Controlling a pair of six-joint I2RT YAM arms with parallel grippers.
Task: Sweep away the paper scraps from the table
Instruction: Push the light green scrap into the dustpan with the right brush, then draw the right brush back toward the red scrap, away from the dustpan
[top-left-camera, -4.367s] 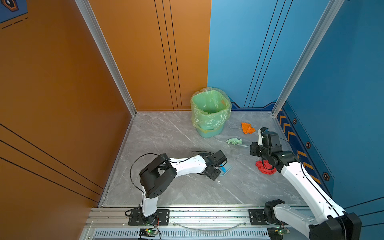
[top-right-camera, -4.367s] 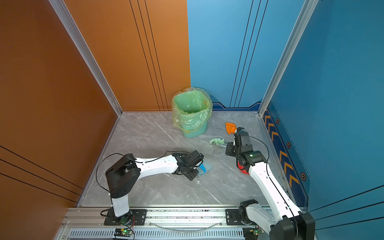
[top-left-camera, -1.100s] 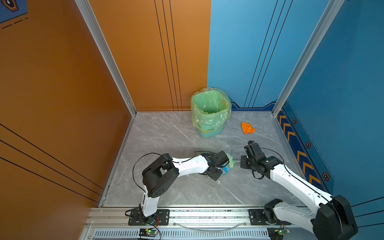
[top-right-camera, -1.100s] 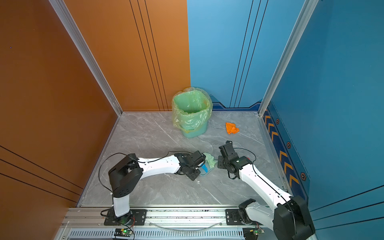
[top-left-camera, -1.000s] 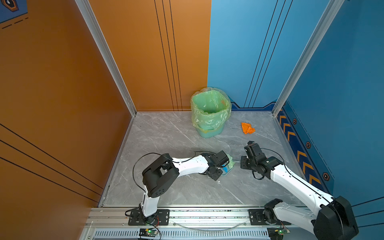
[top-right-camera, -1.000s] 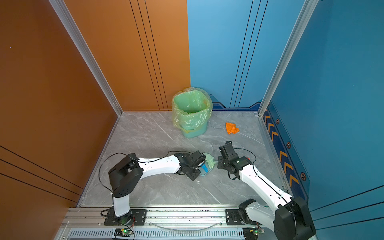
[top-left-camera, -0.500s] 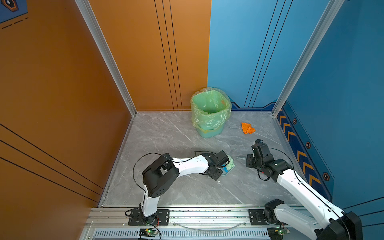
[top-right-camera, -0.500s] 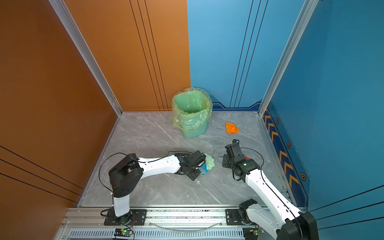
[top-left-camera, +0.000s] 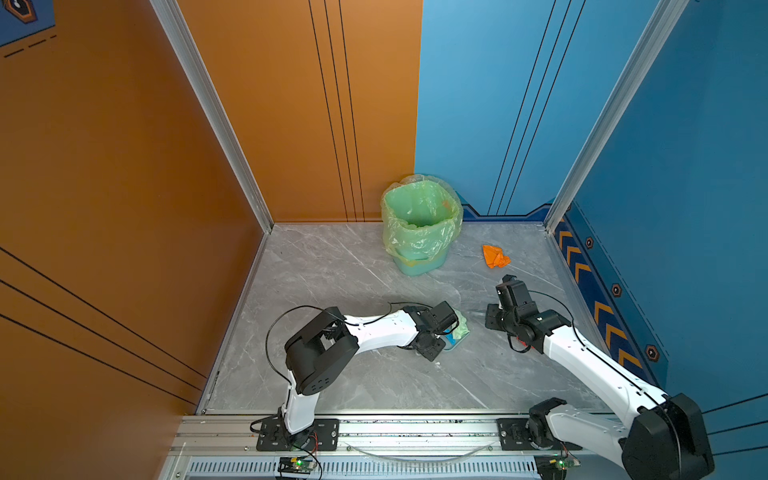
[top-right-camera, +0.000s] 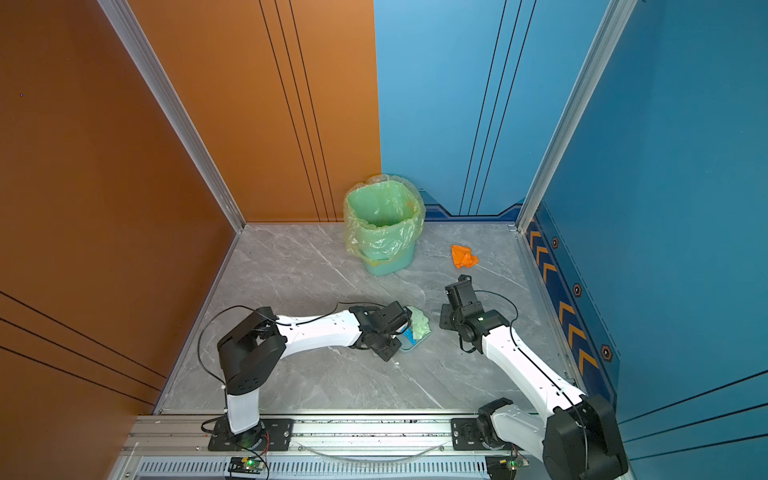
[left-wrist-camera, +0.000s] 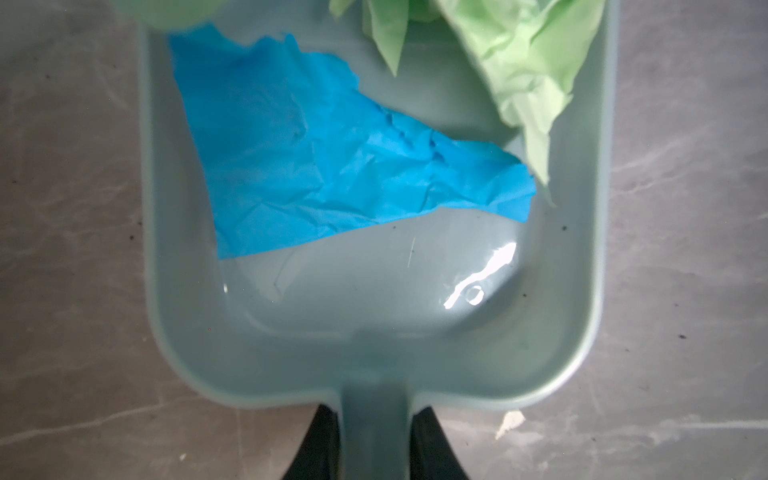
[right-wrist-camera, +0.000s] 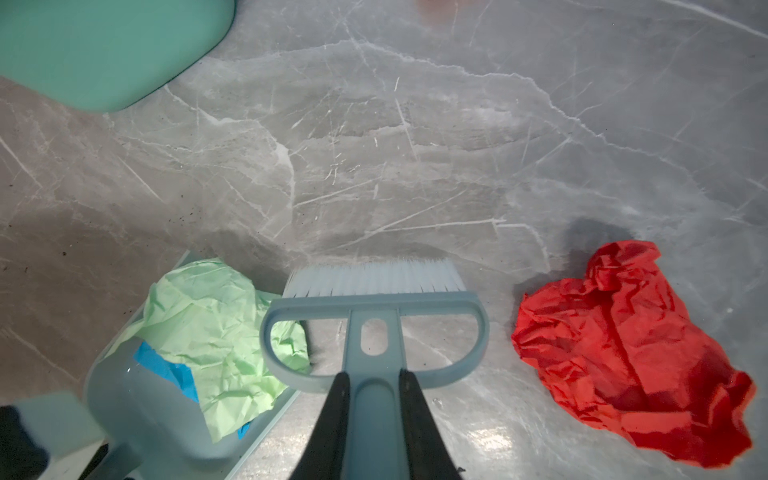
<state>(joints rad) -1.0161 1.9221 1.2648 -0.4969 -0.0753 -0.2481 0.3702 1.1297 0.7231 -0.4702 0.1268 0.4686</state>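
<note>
Mid-frame in both top views, your left hand (left-wrist-camera: 374, 440) clamps the dustpan (left-wrist-camera: 374, 353) handle, with the blue scrap (left-wrist-camera: 332, 174) and green scrap (left-wrist-camera: 528, 62) inside. Rightward, your right hand (right-wrist-camera: 374, 415) clamps the brush (right-wrist-camera: 374, 303). The red scrap (right-wrist-camera: 623, 345) lies beside it, the orange scrap (top-left-camera: 495, 257) higher up the worktop (top-left-camera: 353, 270).

Green wad (top-right-camera: 419, 322) in dustpan (top-right-camera: 417, 346), orange wad (top-right-camera: 464, 256) apart

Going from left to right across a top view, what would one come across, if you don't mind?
Left arm's elbow, dustpan holding the pale green scrap, orange scrap; the bin overlaps, so it is left out.
</note>
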